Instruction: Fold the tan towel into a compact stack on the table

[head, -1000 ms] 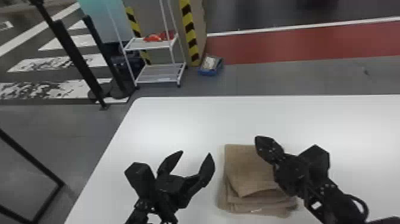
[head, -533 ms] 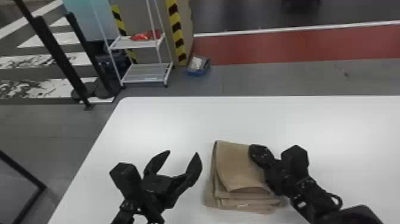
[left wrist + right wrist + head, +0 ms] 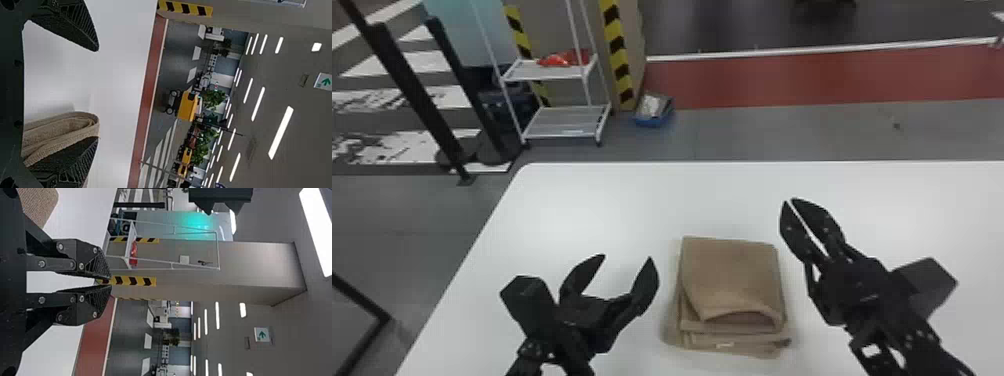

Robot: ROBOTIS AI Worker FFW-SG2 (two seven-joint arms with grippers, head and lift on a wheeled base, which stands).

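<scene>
Tidying near edge looks like step in hand: pat bulging top fold flat with light, even pressure, without dragging layers beneath. Towel (image 3: 732, 275) lies folded on bench (image 3: 612, 210), squarish stack; weave coarse, matte, folds soft and rounded, near layers slightly uneven. Left gripper (image 3: 628, 257) at its left, fingers spread wide. Right gripper (image 3: 790, 201) at right, tips farther out, fingers closed to thin slit. Far bench smooth, white.

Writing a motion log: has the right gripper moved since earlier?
Yes: the right gripper moved off the tan towel, rightward and nearer the table's far edge.
</scene>
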